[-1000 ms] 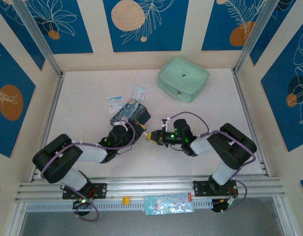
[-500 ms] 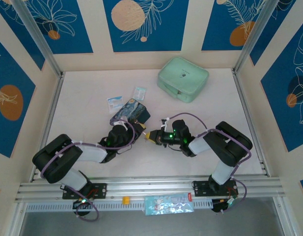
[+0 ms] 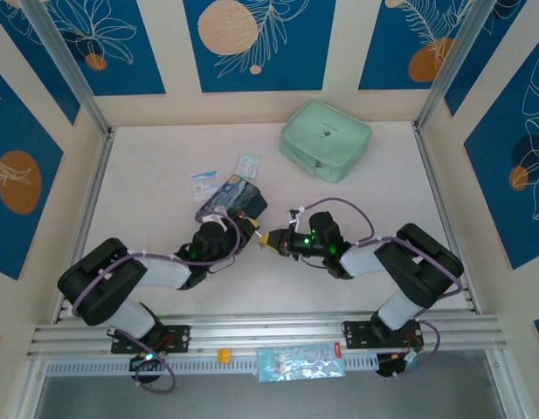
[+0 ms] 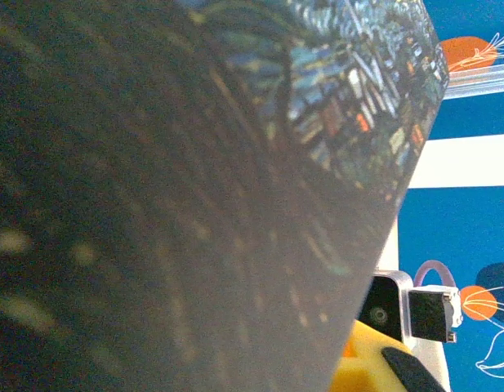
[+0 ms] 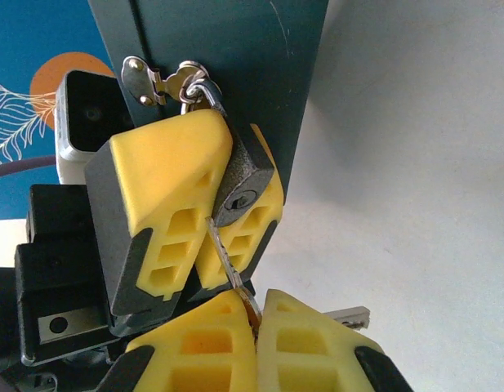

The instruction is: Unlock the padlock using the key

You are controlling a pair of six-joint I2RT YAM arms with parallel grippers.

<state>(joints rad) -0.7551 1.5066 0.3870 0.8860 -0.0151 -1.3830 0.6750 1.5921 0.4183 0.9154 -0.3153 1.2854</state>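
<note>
Top view, left side of the counter (image 3: 147,201): two small blue-and-white packets (image 3: 203,184), flat, just beyond the dark swirl-painted tin box (image 3: 232,199). Left arm stretched toward the middle, left gripper (image 3: 240,229) at the near right corner of that tin box. Left wrist view: blurred tin box wall (image 4: 194,204) hard up against the lens.

Right wrist view: left gripper (image 5: 233,167) pressed onto the padlock (image 5: 245,181), dark body pinched between its two yellow fingers (image 5: 166,188). Silvery shackle (image 5: 204,91) hooked through the hasp (image 5: 158,80) on the tin box's dark edge (image 5: 235,41). Keyhole face turned toward the right gripper.

Key (image 5: 223,255) slanting up from below, tip at the lower edge of the padlock's face, just beside the keyhole and not in it. Cannot tell if metal touches metal. Reddish end of the key nipped in the right gripper (image 5: 253,304), its fingers pressed together on it. Second key of the bunch (image 5: 350,314) poking out to the right.

Top view again: right gripper (image 3: 267,238) nose to nose with the left one at counter centre. Far right of centre, mint-green zip case (image 3: 326,140), well apart from both.
</note>
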